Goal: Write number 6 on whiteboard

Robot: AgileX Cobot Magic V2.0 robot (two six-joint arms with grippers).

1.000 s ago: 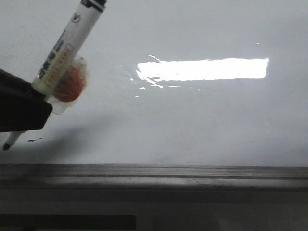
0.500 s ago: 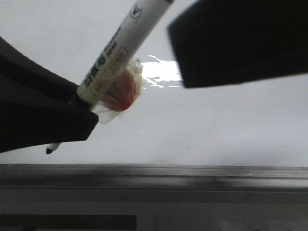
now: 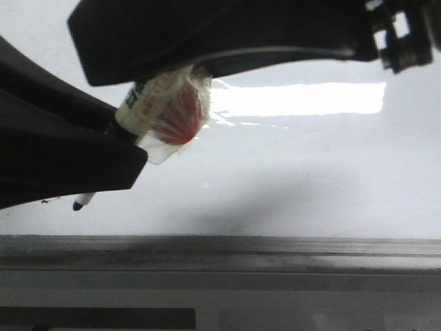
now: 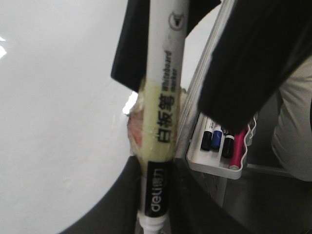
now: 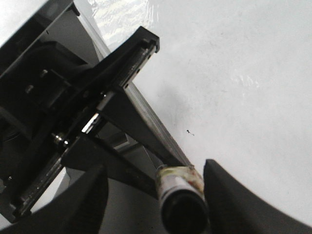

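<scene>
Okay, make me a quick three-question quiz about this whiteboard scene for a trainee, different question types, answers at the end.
1. True or false: a 6 is already drawn on the whiteboard.
2. The whiteboard marker is clamped by: A) the left tool, B) the right tool, C) neither.
3. Fill in: the right tool's fingers stand ____ on either side of the marker's back end.

Key: 1 false, only a tiny smudge shows; 2 A; 3 open.
</scene>
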